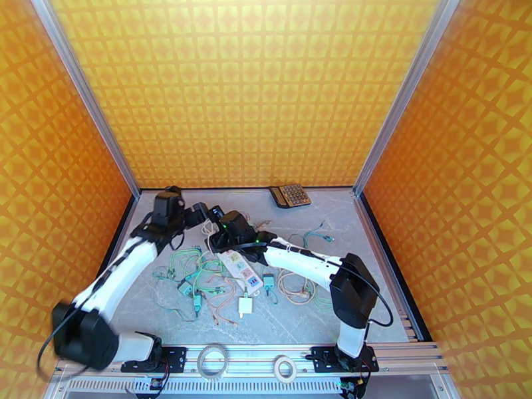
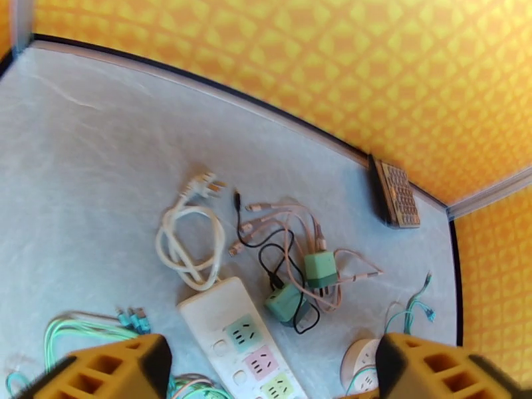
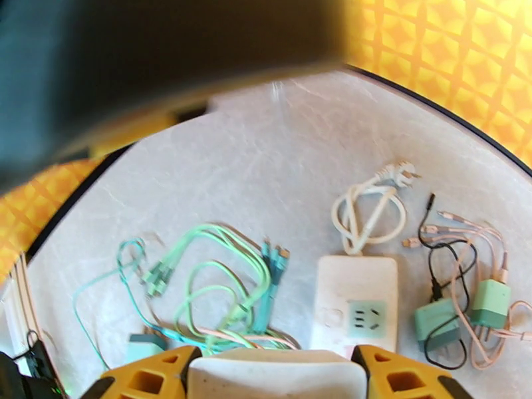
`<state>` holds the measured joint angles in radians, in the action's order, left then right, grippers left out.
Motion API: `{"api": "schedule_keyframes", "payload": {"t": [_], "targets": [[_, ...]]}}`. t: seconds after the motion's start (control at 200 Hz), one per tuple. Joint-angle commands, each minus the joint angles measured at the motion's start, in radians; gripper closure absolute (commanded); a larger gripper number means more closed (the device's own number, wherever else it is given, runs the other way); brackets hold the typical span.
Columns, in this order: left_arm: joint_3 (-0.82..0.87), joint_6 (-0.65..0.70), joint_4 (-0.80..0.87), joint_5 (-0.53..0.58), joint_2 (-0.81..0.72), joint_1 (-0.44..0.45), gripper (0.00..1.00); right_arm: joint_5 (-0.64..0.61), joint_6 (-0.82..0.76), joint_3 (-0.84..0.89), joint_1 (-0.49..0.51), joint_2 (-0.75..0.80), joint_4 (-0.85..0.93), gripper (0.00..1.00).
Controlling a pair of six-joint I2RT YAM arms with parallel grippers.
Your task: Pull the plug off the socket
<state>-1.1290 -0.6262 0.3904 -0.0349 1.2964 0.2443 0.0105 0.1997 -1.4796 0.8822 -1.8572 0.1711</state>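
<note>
At the near edge of the right wrist view, the right gripper (image 3: 276, 375) is seen closed against a white body that fills the gap between its fingers. This is held up above the table, separate from the power strip (image 2: 233, 334), though what it is cannot be confirmed. The left gripper (image 2: 272, 370) is held wide open above the strip, with nothing gripped.

The step in hand is judged to be approach, as no plug has been taken hold of yet. The sockets that can be seen are empty, so the plug to be pulled cannot be picked out. Two green adapters (image 2: 286, 302) lie just beside the strip's far end, and whether either is seated cannot be told. Next, the seated plug must be found, the left fingers closed on it, and a straight pull made while the right gripper holds the white body.

Beyond the strip, a coiled white cord (image 2: 189, 244) lies on the table. The left wrist view takes in a calculator (image 2: 396, 194) by the back wall, which lies outside the right wrist view. The latter instead lays out a tangle of green cables (image 3: 213, 280) left of the strip.
</note>
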Motion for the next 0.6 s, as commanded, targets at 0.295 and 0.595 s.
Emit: {"api": "schedule_keyframes", "payload": {"t": [0.295, 0.595], "targets": [[0.139, 0.019, 0.091, 0.091, -0.271, -0.010, 0.01, 0.077, 0.231, -0.241, 0.012, -0.310, -0.226, 0.58], [0.189, 0.045, 0.122, 0.091, -0.334, -0.010, 0.01, 0.067, 0.340, -0.480, 0.015, -0.558, -0.246, 0.54]]}}
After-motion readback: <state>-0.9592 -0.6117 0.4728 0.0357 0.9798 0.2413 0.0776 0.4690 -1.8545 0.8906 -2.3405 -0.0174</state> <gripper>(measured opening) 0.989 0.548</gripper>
